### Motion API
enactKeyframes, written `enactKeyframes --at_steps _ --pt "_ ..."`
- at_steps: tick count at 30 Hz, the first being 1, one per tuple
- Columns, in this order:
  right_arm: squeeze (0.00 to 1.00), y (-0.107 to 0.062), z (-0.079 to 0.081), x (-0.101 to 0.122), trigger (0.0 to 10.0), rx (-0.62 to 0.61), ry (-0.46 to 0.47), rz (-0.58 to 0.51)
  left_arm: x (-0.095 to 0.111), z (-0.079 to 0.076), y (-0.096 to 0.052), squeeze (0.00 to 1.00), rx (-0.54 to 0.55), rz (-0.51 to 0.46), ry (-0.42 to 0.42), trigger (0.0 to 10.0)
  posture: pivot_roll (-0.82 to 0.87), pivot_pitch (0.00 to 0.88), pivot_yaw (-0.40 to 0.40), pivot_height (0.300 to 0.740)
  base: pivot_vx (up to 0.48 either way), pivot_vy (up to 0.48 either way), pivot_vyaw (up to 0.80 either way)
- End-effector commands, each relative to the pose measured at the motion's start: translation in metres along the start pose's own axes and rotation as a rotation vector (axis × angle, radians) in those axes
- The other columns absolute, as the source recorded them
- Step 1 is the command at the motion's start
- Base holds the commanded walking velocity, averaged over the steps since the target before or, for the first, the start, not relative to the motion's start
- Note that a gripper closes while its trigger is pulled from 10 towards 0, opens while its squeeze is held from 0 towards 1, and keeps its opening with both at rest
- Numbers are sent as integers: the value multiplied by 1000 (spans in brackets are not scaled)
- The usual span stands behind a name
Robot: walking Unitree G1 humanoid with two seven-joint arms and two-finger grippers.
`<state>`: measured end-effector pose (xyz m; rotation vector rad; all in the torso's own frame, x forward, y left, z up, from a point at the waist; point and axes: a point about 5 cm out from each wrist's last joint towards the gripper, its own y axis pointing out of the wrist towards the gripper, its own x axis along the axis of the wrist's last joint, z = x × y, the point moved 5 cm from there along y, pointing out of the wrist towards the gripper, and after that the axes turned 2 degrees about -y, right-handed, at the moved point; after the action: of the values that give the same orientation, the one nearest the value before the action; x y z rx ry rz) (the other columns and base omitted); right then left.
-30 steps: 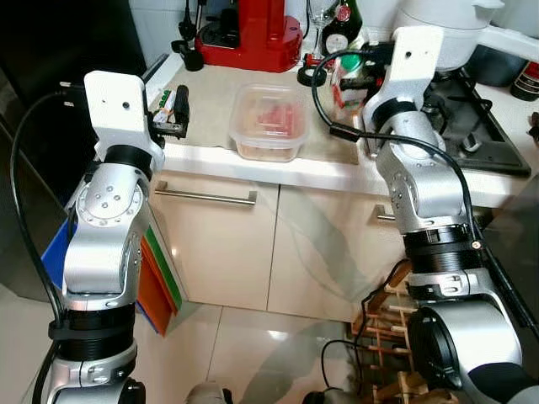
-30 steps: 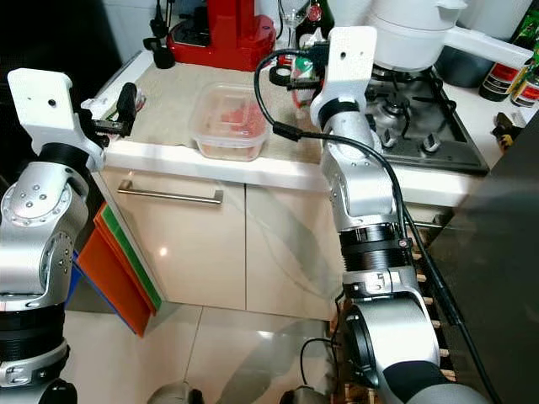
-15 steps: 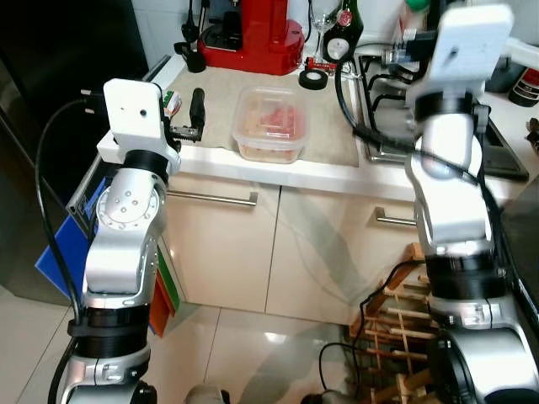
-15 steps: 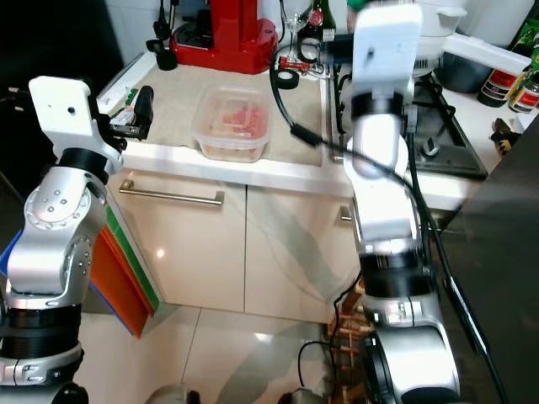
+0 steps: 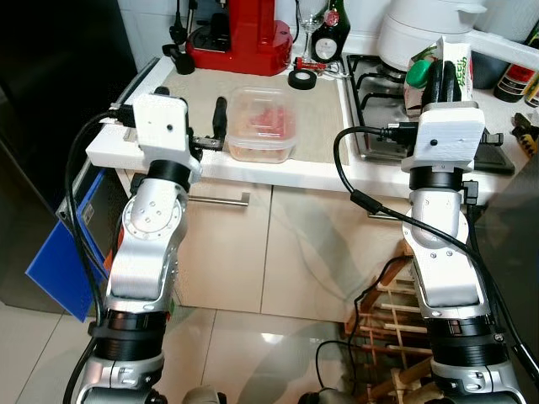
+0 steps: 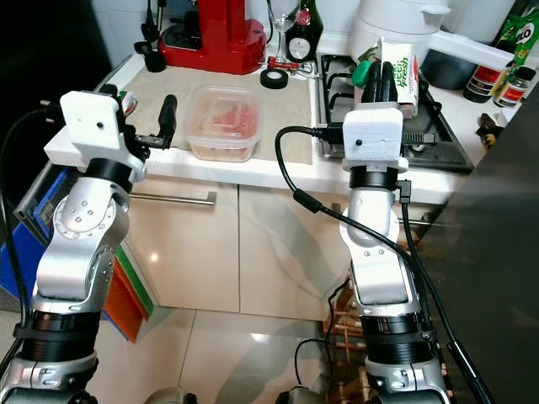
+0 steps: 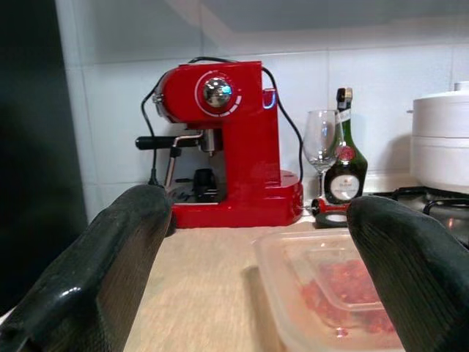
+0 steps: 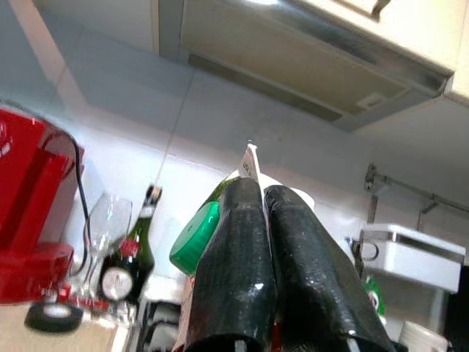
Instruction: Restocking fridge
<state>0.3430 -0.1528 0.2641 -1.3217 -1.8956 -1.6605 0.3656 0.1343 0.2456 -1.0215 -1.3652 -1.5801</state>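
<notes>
The desk (image 5: 316,160) carries a red coffee machine (image 5: 244,34) at the back. A clear tub (image 5: 263,124) of red food sits mid-desk. The right end effector (image 6: 383,80), raised over the hob (image 6: 438,139), pinches a green-capped carton (image 6: 397,71) between closed fingers. The left end effector (image 7: 256,249), fingers spread and empty, hovers beside the tub.

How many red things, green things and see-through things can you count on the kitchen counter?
Red: 3, the coffee machine, the food in the tub and the small object by the bottle.
Green: 3, the bottle, the carton's cap and the packet at the back right.
See-through: 2, the wine glass and the plastic food container.
Total: 8.
</notes>
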Motion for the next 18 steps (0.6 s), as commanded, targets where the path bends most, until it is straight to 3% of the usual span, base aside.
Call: enactKeyframes --at_steps 1,18 --pt "0 1 0 -3 10000 1 -2 14 -2 -1 2 0 -7 2 0 10000 13 0 -32 726 -270 0 0" --pt "0 -2 1 -16 10000 13 25 73 -5 0 3 0 -1 7 -27 10000 9 0 -29 726 -288 0 0"
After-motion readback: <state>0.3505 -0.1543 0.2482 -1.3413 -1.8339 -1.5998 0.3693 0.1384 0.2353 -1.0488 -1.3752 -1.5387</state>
